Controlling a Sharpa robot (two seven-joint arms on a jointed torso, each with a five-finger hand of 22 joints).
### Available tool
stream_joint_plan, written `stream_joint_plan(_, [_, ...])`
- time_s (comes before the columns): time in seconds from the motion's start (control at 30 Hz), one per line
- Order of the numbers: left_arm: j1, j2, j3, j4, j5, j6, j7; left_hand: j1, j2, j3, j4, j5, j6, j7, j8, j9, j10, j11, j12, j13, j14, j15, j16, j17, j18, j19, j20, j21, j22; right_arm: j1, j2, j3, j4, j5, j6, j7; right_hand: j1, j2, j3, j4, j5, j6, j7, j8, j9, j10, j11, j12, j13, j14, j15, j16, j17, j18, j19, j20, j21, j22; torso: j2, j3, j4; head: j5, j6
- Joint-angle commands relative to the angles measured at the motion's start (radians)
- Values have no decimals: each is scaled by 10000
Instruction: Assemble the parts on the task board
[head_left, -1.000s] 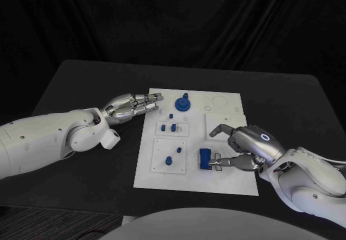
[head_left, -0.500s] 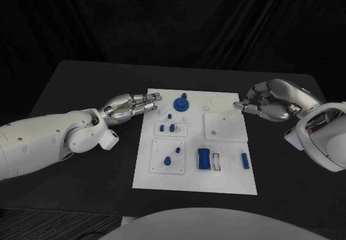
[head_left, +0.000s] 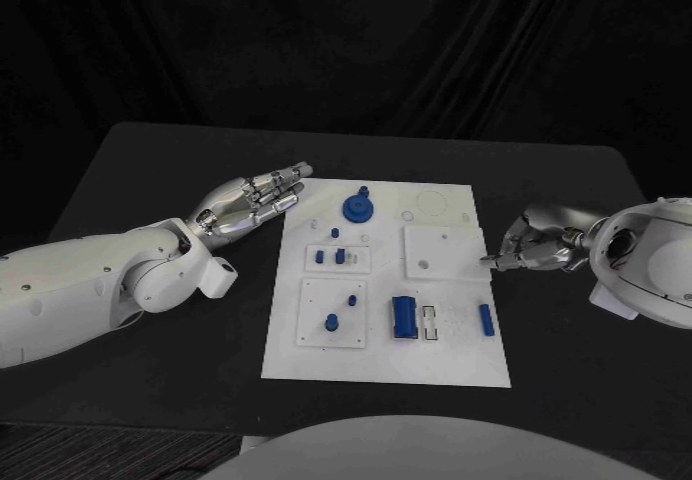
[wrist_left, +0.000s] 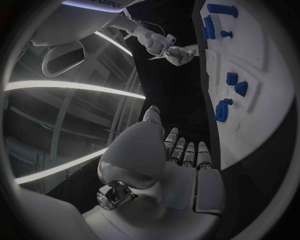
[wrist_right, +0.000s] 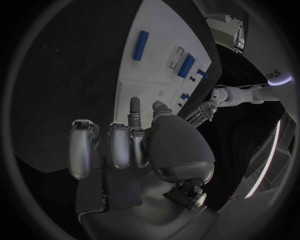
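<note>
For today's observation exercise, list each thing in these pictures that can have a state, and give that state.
left hand: open, fingers stretched out, holding nothing, at the board's far left edge.
right hand: fingers curled in, nothing in them, at the board's right edge.
task board: flat on the table.
blue gear: seated on the board.
loose blue bar: lying flat on the board, untouched.
blue block: lying on the board.

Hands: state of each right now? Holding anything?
Left hand: open, fingers extended, holding nothing, beside the task board.
Right hand: fingers curled in, nothing in them, at the board's right edge.
</note>
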Motion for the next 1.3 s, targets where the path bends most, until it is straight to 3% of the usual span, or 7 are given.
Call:
stream_joint_plan(0.03, [-15, -13, 8, 78, 14, -1440, 1743, -97, -68, -65, -7, -90, -512, -490, -241, -62, -211, -495, -203, -46, 11, -899, -35, -15, -53, -6, -510, -31, -25, -151, 61, 0, -20, 297, 1273, -695, 57, 16, 64, -23, -46, 80, 0, -196, -12, 1021, -69, 53, 2634, 545, -91, -79, -80, -43, 532, -85, -72, 2168, -6, 12, -5, -49, 0])
stream_joint_plan(0.07, [-15, -17, 8, 89, 14, -1569, 1818, -92, -83, -52, -10, -6, -679, -767, -282, -78, -340, -773, -351, -79, 11, -1158, -35, -15, -71, -6, -786, -31, -25, -191, 84, 0, -23, 291, 1343, -712, 70, 1, 76, -37, -59, 121, 1, -283, -16, 1021, -68, 53, 2634, 533, -94, -112, -152, -33, 517, -87, -112, 2155, -6, 14, -8, -54, 0])
stream_joint_plan(0.17, [-15, -33, 8, 122, 14, -1842, 1975, -107, -101, -33, -8, 22, -796, -1020, -292, -87, -495, -1061, -565, -131, 11, -1366, -35, -15, -120, -6, -1026, -31, -25, -301, 157, 0, -39, 273, 1530, -754, 45, -38, 83, -47, -266, 239, 12, -528, -19, 1021, -62, 53, 2634, 526, -94, -137, -202, -30, 512, -90, -131, 2148, -4, 13, -8, -75, 0])
stream_joint_plan(0.33, [-15, -34, 8, 145, 14, -1949, 2050, -116, -117, -15, -11, 34, -884, -1226, -291, -87, -715, -1236, -864, -225, 11, -1303, -35, -15, 209, -6, -546, -31, -25, -397, 228, -1, -69, 235, 1711, -792, 56, -70, 101, -93, -422, 296, 32, -770, -27, 1021, -49, 53, 2634, 520, -88, -162, -264, -22, 502, -88, -166, 2137, -9, 13, -6, -105, 0])
stream_joint_plan(0.53, [-15, 10, 8, 104, 14, -1779, 1960, 21, 27, 104, -13, 287, -902, -1056, -296, -91, -719, -1045, -871, -227, 11, -1054, -35, -15, 340, -6, -214, -31, -25, -464, 308, -1, -46, 218, 1772, -807, 27, -65, 105, -92, -499, 346, 35, -872, -25, 1021, -44, 53, 2634, 521, -83, -163, -269, -23, 504, -84, -165, 2138, -9, 13, -4, -133, 0])
stream_joint_plan(0.93, [-17, 50, 7, 22, 14, -1337, 1684, 301, 260, 245, -5, 690, -984, -697, -301, -97, -718, -610, -872, -227, 11, -529, -35, -15, 136, -6, 50, -31, -25, -631, 353, -2, -87, -42, 2046, -871, 27, -85, 123, -156, -664, 494, 24, -1072, 10, 1021, -58, 53, 2634, 508, -100, -199, -355, -9, 486, -93, -222, 2120, -18, 15, -3, -155, 0])
stream_joint_plan(1.3, [-19, 93, 7, -13, 14, -1123, 1572, 358, 326, 275, -13, 771, -911, -508, -290, -88, -707, -419, -868, -223, 11, -416, -35, -15, 109, -6, 140, -31, -25, -920, 464, -2, -152, -98, 2114, -897, 128, -132, 168, -311, -754, 391, 72, -1428, 4, 1021, -36, 53, 2634, 463, -49, -308, -580, 24, 431, -66, -375, 2070, -16, 16, -2, -172, 0])
